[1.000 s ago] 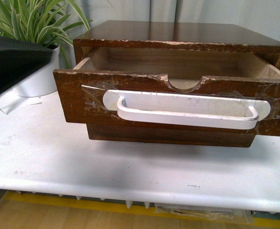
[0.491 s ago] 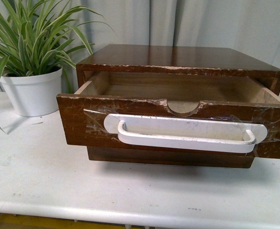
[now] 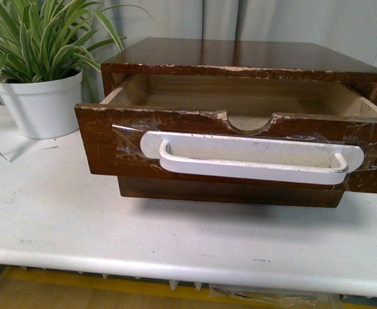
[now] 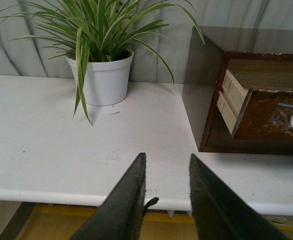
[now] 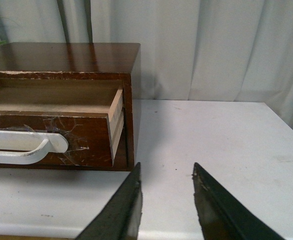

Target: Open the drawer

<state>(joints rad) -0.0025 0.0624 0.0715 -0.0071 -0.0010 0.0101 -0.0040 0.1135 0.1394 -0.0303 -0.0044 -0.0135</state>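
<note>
The drawer (image 3: 105, 145) is a wide shallow dark-brown one, pulled well out of its dark wooden cabinet (image 3: 240, 55). Its empty pale-wood inside shows. A long white handle (image 3: 249, 158) is taped to its chipped front, under a half-round notch (image 3: 249, 122). The drawer also shows in the left wrist view (image 4: 266, 117) and the right wrist view (image 5: 81, 137). My left gripper (image 4: 167, 161) is open and empty, over the table's front edge, left of the cabinet. My right gripper (image 5: 166, 172) is open and empty, just right of the drawer's front corner. Neither gripper shows in the front view.
A spider plant in a white pot (image 3: 40, 106) stands left of the cabinet; it also shows in the left wrist view (image 4: 101, 80). Everything rests on a white table (image 3: 79, 219) with its front edge near me. Pale curtains (image 5: 211, 45) hang behind.
A dark arm part at the left of the front view is gone. The view has shifted, and the drawer stays pulled out.
</note>
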